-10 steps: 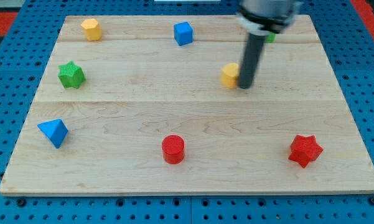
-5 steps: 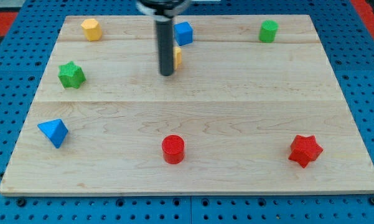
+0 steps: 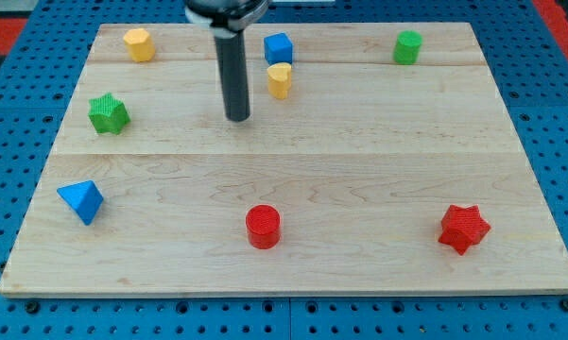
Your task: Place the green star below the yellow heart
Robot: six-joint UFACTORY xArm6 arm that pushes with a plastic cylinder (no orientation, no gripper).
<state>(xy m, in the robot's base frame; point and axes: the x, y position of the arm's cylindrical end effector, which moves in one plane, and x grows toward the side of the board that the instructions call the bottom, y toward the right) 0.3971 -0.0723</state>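
My tip (image 3: 237,118) rests between green star (image 3: 108,113) and yellow heart (image 3: 280,80).

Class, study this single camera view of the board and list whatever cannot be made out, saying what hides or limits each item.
1. The arm above the dark rod: cut off by the view's top edge; only the rod down to my tip shows.
2. The yellow block at the view's top left: exact shape unclear, too small.
3. Whether the blue cube touches the heart: cannot tell from this angle.

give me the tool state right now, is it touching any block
My tip: a bare rod, no jaws, holding nothing; touching no block, between the green star at the view's left and the yellow heart at upper right.
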